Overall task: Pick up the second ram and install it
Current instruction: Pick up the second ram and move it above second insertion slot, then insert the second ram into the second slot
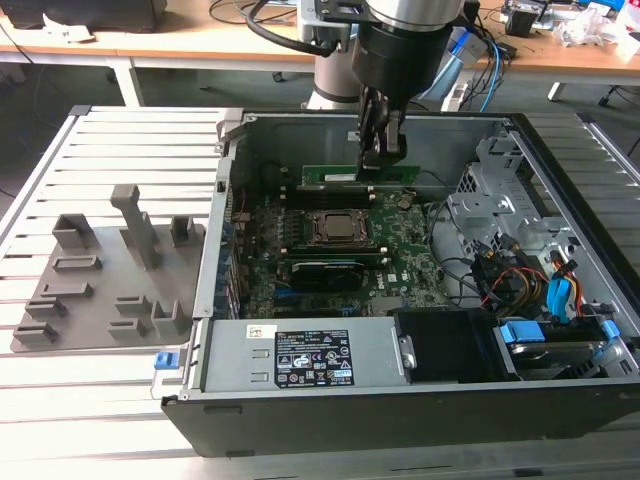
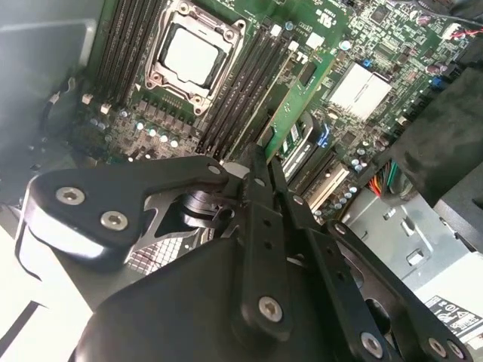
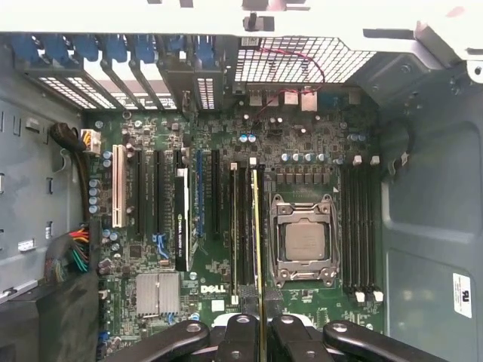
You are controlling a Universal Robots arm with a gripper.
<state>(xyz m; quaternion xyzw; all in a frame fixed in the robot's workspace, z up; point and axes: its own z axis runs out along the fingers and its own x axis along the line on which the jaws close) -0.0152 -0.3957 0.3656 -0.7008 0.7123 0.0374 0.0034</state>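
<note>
**Operator:** Looking down your tool [image 3: 260, 332], what has it got?

**Spotter:** You've got it clenched on the long narrow green ram stick [image 3: 256, 241], edge-on in the first wrist view.

**Operator:** And where's the stick?

**Spotter:** Upright, in line with the black memory slots [image 3: 235, 226] just beside the square silver CPU socket [image 3: 306, 241], on the broad green motherboard [image 3: 226, 264] beneath.

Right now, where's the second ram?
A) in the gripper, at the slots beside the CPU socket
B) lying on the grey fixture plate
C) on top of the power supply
A: in the first wrist view the gripper is closed on the second ram, which stands on edge along the slots next to the CPU socket.
</note>
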